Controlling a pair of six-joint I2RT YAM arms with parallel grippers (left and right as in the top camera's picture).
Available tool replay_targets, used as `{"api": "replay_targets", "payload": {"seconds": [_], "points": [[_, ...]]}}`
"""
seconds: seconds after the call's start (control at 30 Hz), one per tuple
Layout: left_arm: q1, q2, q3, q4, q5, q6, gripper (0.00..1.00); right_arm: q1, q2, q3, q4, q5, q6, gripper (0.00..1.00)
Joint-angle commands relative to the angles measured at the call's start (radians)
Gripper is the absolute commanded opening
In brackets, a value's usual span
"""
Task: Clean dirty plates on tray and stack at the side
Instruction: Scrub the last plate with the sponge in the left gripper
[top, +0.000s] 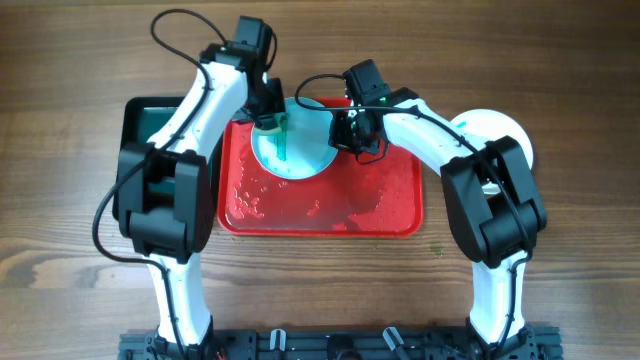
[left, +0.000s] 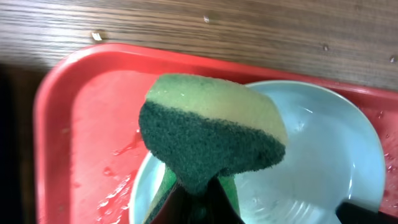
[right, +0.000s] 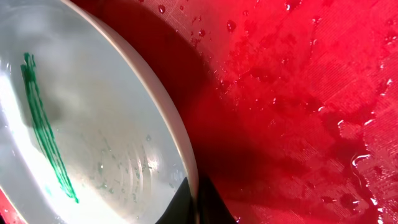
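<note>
A white plate (top: 305, 150) with a teal-green streak (top: 283, 140) is on the red tray (top: 330, 215), tilted up at its right side. My right gripper (top: 347, 135) is shut on its right rim; the right wrist view shows the fingers (right: 194, 198) pinching the rim of the wet plate (right: 106, 130) over the tray (right: 298, 93). My left gripper (top: 268, 122) is shut on a yellow-and-green sponge (left: 211, 130) at the plate's left edge (left: 323, 155). Its fingers (left: 202, 196) are mostly hidden behind the sponge.
A white plate (top: 492, 128) lies on the table right of the tray, partly under my right arm. A dark green bin (top: 145, 118) stands left of the tray, partly under my left arm. Water drops cover the tray floor (top: 250, 200).
</note>
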Motion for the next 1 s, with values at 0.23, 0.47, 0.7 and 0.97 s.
{"api": "replay_targets", "payload": {"seconds": [0.23, 0.47, 0.7, 0.97], "points": [[-0.017, 0.035, -0.194, 0.242, 0.007, 0.098, 0.04, 0.000, 0.042, -0.018, 0.000, -0.022, -0.018, 0.04], [-0.037, 0.102, -0.194, 0.157, 0.293, 0.259, 0.04, 0.000, 0.042, -0.018, 0.006, -0.044, -0.036, 0.04], [-0.048, 0.101, -0.192, 0.058, 0.394, 0.389, 0.04, 0.000, 0.042, -0.018, 0.011, -0.047, -0.035, 0.04], [-0.048, 0.101, -0.192, 0.320, -0.295, -0.115, 0.04, 0.000, 0.042, -0.018, 0.009, -0.047, -0.037, 0.04]]}}
